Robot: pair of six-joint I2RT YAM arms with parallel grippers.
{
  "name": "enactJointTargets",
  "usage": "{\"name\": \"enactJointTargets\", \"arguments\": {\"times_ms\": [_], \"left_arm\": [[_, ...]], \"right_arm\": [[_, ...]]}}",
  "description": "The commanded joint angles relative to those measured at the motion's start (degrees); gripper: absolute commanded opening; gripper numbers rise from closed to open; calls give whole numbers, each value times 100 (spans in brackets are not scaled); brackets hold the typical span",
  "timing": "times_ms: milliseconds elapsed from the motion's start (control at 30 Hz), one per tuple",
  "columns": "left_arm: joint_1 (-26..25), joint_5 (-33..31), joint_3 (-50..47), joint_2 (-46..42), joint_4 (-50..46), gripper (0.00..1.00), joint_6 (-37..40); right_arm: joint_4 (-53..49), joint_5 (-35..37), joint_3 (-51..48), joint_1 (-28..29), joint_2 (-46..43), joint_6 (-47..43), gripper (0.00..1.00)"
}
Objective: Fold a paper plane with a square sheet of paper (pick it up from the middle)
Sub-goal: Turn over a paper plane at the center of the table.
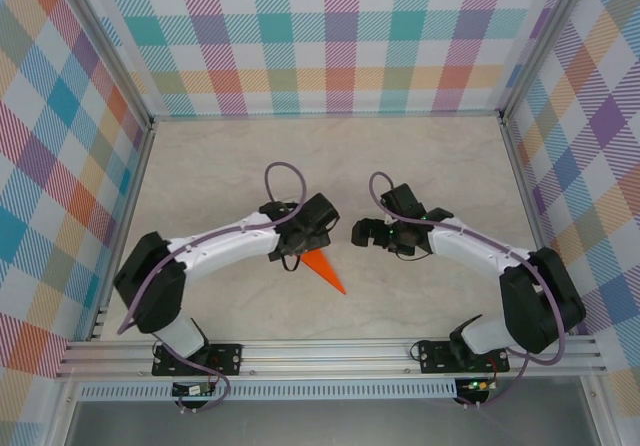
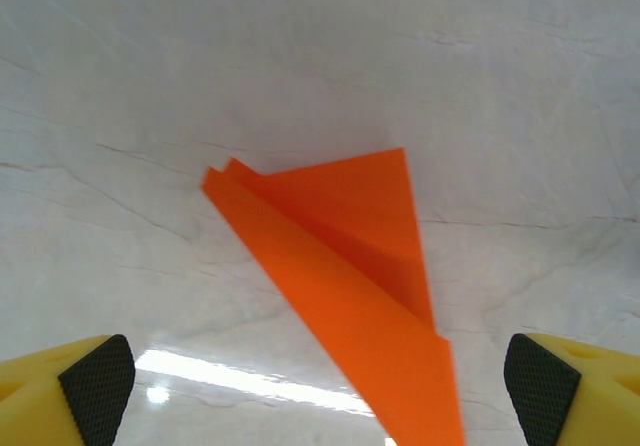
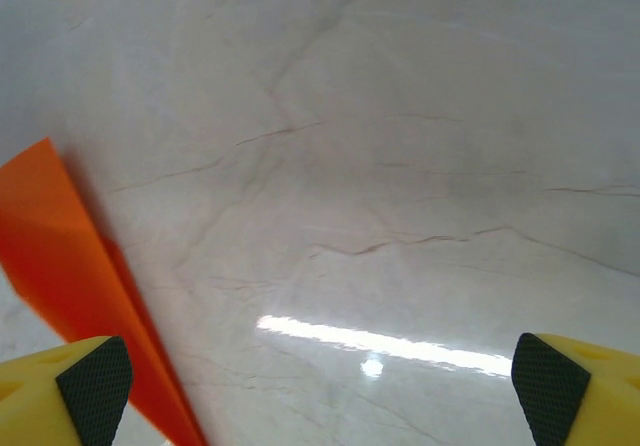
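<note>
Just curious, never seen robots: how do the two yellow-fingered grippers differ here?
The left gripper hangs over the folded orange paper plane; the right gripper hangs beside it. Paper lies between the left gripper's fingers; mostly bare marbled table between the right gripper's. Both are open, holding nothing.

The paper plane (image 1: 326, 273) lies on the bench (image 1: 430, 166) at the lower centre of the frame. Its upper end is under the left claw (image 1: 288, 256). The right claw (image 1: 358, 234) is apart, to its upper right.
</note>
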Motion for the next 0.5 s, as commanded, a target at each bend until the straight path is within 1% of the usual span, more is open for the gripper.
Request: {"name": "enactJointTargets", "arguments": {"times_ms": [0, 200, 467], "left_arm": [[-155, -4, 415, 553, -448, 93, -354], [-182, 478, 740, 1128, -399, 81, -272], [-330, 542, 675, 1070, -670, 72, -717]], "right_arm": [[-134, 276, -227, -246, -204, 429, 100], [-190, 239, -353, -431, -329, 499, 100], [-227, 155, -295, -496, -235, 470, 100]]}}
